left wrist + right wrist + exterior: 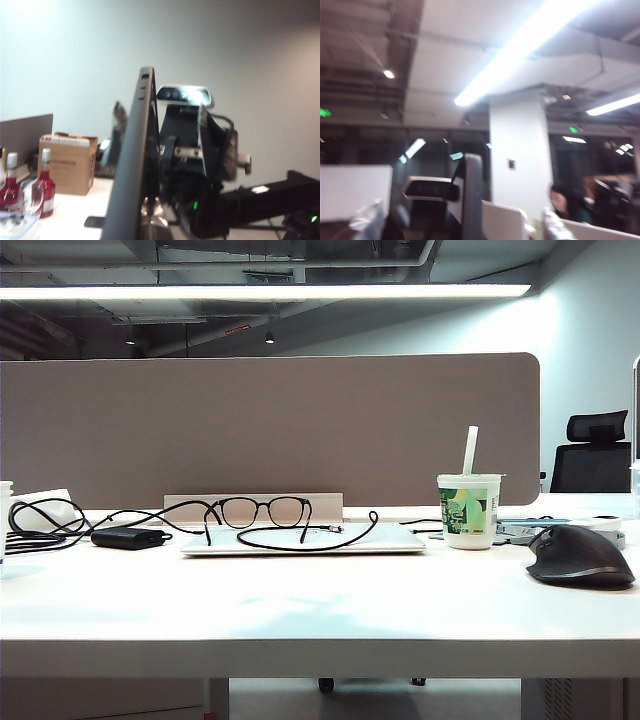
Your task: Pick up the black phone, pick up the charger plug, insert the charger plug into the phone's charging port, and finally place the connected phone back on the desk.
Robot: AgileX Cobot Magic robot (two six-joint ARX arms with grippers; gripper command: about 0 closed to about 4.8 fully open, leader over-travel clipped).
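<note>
Looking at the left wrist view, we have the black phone (137,160) standing nearly upright and edge-on to the camera. It is a thin dark slab with a matte side rail and two small marks near its upper end. Its lower end drops to where the left gripper (142,227) sits, pressed together on the phone, though the fingers themselves are mostly out of frame. We cannot make out the charging port from here.

Just behind the phone we see the other arm head-on, its wrist camera (182,95) glinting. From that arm's own view the right gripper (461,225) is spread wide. One pale fingertip (370,220) sits far to one side and the other far to the opposite side. The phone (471,190) rises as a dark narrow bar between them, touching neither. Nothing is pinched there.

Over on the table (300,610), neither arm is in the exterior shot. The charger plug (333,528), a tiny silvery tip on a thin black cable (300,546), lies on the closed laptop (400,540) near the table's back edge. It sits just beside the glasses (260,510). The cable trails toward the black adapter brick (128,538) by the left edge. A cup with a straw (468,512) and a black mouse (580,557) sit toward the right edge.
</note>
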